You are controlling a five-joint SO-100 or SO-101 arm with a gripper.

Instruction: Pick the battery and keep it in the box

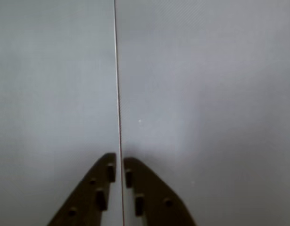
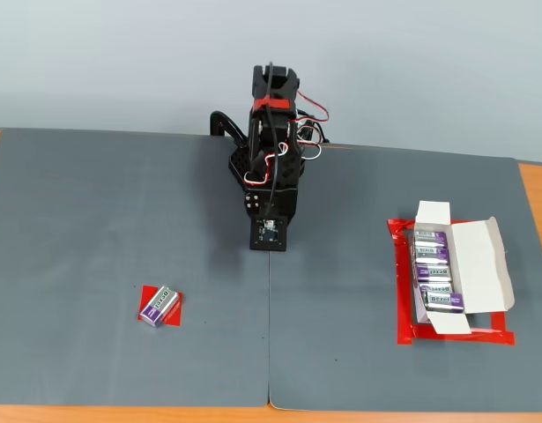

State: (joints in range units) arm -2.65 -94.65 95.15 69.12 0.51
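The battery (image 2: 159, 305), purple with a silver-white label band, lies on a flat red tape mark at the front left of the grey mat in the fixed view. The white box (image 2: 482, 264) lies open at the right inside a red tape outline, with several similar batteries (image 2: 434, 273) in a row in it. My arm (image 2: 272, 167) is folded at the back middle, far from both. In the wrist view my gripper (image 1: 119, 162) is shut and empty over bare mat, with its tips either side of the mat seam. Neither the battery nor the box shows there.
Two grey mats meet at a seam (image 2: 270, 335) running front to back below the arm. Wooden table edge (image 2: 535, 194) shows at the far right and along the front. Red and white wires loop around the arm.
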